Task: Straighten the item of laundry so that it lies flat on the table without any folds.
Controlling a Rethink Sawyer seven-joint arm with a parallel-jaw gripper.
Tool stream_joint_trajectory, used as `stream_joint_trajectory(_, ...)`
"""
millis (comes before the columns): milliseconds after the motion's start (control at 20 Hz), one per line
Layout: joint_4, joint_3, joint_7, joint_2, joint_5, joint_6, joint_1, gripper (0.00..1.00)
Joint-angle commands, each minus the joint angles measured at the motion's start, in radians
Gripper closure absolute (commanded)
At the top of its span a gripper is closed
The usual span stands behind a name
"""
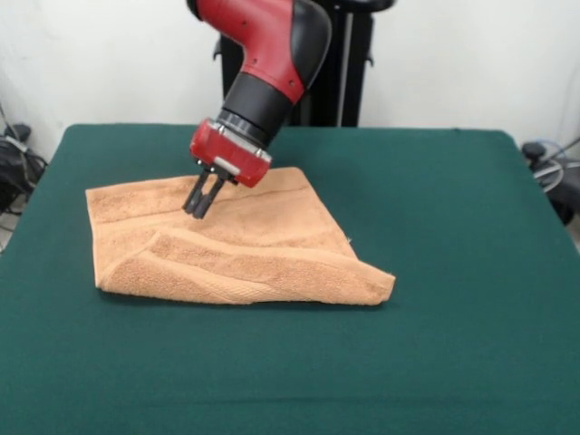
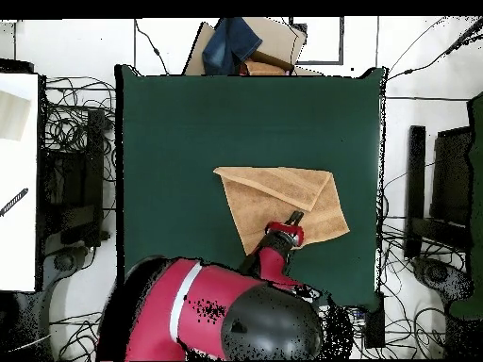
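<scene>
The peach-orange towel (image 1: 245, 249) lies on the green table (image 1: 453, 236), left of centre. Its near part is folded back over itself in a long diagonal flap (image 1: 272, 272) that ends in a point at the right. The far left part lies in a single layer. My gripper (image 1: 199, 210) points down over the towel's far left part. Its fingers are close together with nothing between them, and their tips are at or just above the cloth. In the overhead view the gripper (image 2: 294, 219) is over the towel (image 2: 274, 193) near the edge on the robot's side of the table (image 2: 189, 132).
The robot's black pedestal (image 1: 349, 63) stands behind the table's far edge. In the overhead view a cardboard box with blue cloth (image 2: 243, 45) sits beyond the table, and cables and black equipment (image 2: 424, 189) lie on the floor at both sides.
</scene>
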Motion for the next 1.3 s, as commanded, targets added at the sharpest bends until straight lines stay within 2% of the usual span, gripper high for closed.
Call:
stream_joint_trajectory(50, -0.038, 0.147, 0.316, 0.061, 0.076, -0.027, 0.028, 1.00)
stream_joint_trajectory(550, -0.017, 0.138, 0.301, -0.002, 0.056, 0.029, 0.025, 1.00)
stream_joint_trajectory(750, -0.038, 0.143, 0.251, -0.031, 0.065, 0.150, 0.010, 1.00)
stream_joint_trajectory(900, -0.053, 0.144, 0.238, -0.006, 0.093, 0.169, 0.012, 1.00)
stream_joint_trajectory(1300, -0.114, 0.149, 0.246, 0.091, 0.109, 0.083, 0.014, 1.00)
